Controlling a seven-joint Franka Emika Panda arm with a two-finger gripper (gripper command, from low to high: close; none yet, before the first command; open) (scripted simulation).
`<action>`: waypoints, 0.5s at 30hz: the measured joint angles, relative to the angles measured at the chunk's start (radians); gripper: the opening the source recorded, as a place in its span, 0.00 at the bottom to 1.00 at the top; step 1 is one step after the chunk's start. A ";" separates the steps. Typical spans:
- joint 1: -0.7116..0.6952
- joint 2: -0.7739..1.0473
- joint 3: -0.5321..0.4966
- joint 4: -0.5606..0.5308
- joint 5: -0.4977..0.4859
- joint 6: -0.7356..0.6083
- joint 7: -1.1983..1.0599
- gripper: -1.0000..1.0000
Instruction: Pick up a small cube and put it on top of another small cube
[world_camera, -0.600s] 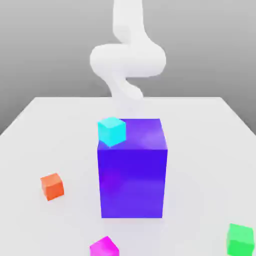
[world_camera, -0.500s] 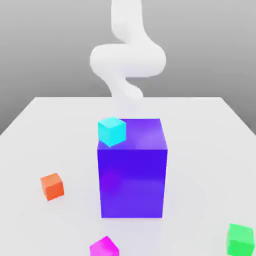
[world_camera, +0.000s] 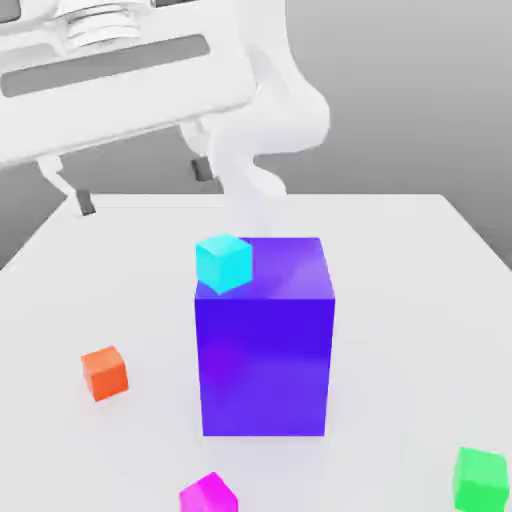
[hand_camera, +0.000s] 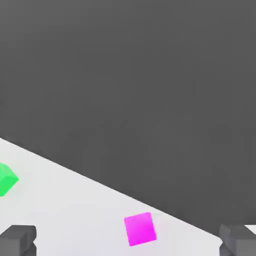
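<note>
One relation decides our coming move: the magenta cube (world_camera: 209, 495) lies on the table (world_camera: 400, 300) well below the gripper (world_camera: 144, 186), which hangs high at the exterior view's upper left. We see the cube near that view's bottom edge, in front of the big blue-purple block (world_camera: 264, 365) and apart from it, so we judge that we need to travel toward the camera as well as down. In the hand view the cube falls between the two fingertips, though far beyond them, with its sides turned a little from the line joining them. Being a cube, it gives us no long axis to follow; we would want a small turn of the wrist so that the pads meet two flat faces rather than corners. Our gripper stands wide open, its fingers well apart, holding nothing and touching nothing. The green cube (world_camera: 481, 482), where we mean to stack, sits on the table toward the exterior view's lower right, well apart from the magenta one. We take this to be the approach, with the grasp and the stacking both still to do. Coming down askew, we might nudge the cube or catch a corner.
</note>
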 joint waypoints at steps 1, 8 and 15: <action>-0.002 0.033 -0.007 0.004 0.021 -0.009 -0.045 0.50; -0.021 0.243 -0.005 0.011 0.151 -0.059 -0.338 0.50; -0.062 0.409 0.031 0.007 0.214 -0.069 -0.583 0.50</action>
